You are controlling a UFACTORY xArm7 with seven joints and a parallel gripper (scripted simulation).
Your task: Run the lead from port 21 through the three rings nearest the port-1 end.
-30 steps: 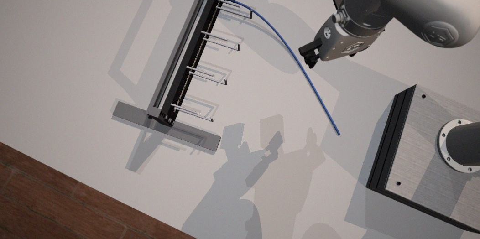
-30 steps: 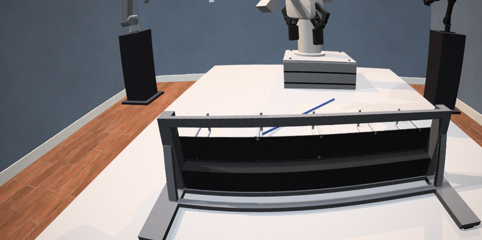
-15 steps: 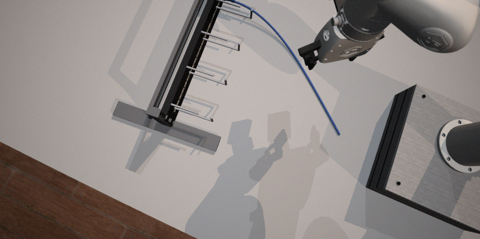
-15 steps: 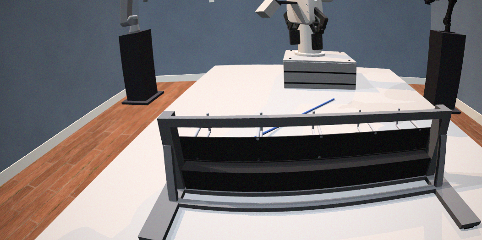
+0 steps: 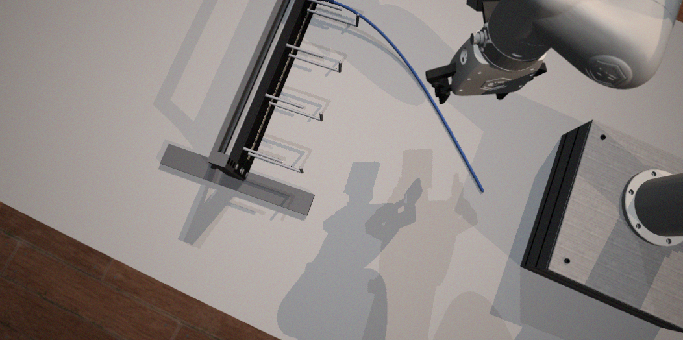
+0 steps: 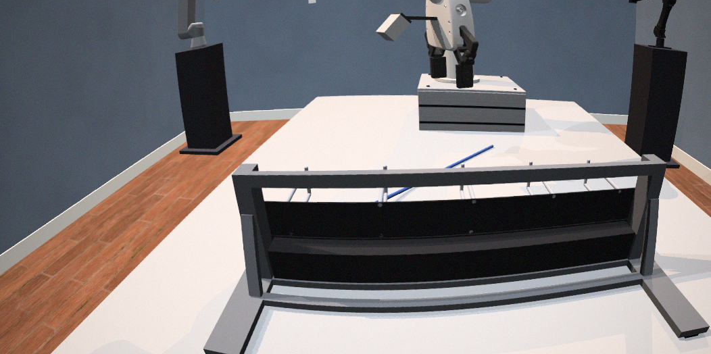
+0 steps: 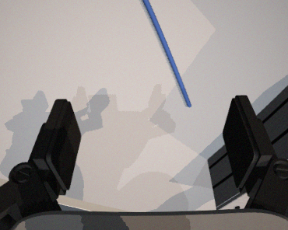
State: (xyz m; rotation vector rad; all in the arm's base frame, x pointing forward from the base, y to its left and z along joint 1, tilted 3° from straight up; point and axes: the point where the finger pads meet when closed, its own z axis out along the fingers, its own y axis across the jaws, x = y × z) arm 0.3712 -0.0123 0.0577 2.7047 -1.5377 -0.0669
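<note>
We find the gripper spread wide and empty above the blue lead; a grab near its free end risks dragging the loose rack toward the table edge.

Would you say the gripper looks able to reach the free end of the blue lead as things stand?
Probably yes. The gripper is open and empty above the table, and the blue lead ends on bare table between the rack and the arm's base, with nothing in between.
</note>
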